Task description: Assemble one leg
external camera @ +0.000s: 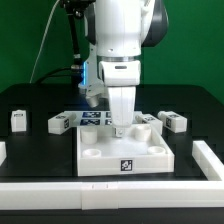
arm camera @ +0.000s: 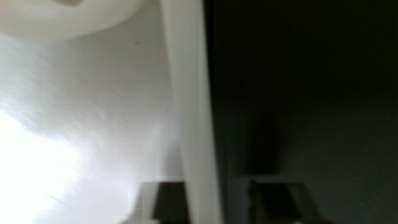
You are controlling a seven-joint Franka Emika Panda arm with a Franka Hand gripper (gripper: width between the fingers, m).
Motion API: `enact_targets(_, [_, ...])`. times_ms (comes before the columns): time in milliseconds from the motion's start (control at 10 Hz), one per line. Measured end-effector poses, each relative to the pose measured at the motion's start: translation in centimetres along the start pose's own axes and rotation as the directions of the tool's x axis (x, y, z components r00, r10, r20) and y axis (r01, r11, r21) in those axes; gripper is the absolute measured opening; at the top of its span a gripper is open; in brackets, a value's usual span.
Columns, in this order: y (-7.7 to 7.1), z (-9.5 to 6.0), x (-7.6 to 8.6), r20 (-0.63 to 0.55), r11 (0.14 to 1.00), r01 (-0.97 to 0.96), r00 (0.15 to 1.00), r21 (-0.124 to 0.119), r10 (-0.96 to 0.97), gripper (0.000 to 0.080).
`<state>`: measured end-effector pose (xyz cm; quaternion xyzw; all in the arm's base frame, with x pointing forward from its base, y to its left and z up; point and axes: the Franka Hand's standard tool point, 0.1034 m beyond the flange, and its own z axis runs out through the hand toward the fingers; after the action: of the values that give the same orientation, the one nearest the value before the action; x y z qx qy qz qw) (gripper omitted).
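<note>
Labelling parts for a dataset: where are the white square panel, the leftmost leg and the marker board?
White square panel [external camera: 100,168]: exterior view, front wall.
Leftmost leg [external camera: 18,119]: exterior view, tagged face.
Marker board [external camera: 92,118]: exterior view, tagged top.

A plain green backdrop [external camera: 30,40] fills the whole space behind me in the exterior view, evenly lit, with no window or lamp in sight. Thin black cables [external camera: 44,52] hang down across it on the exterior view's left. Below it lies my worktop [external camera: 30,140], flat and matte black, reaching back to the foot of the backdrop. A low white rail [external camera: 110,195] borders the near edge, and another stretch of white rail [external camera: 212,158] runs along the exterior view's right. My wrist view is blurred: bright glare beside deep shadow.
</note>
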<state>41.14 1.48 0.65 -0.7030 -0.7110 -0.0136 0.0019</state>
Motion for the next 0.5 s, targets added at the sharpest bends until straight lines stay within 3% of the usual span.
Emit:
enact_targets(100, [-0.02, 0.02, -0.03, 0.000, 1.000, -0.002, 1.000, 0.001, 0.002, 0.0111])
enact_targets(200, [-0.02, 0.02, -0.02, 0.000, 1.000, -0.002, 1.000, 0.001, 0.002, 0.0058])
enact_targets(500, [-0.03, 0.02, -0.04, 0.000, 1.000, -0.002, 1.000, 0.001, 0.002, 0.0058])
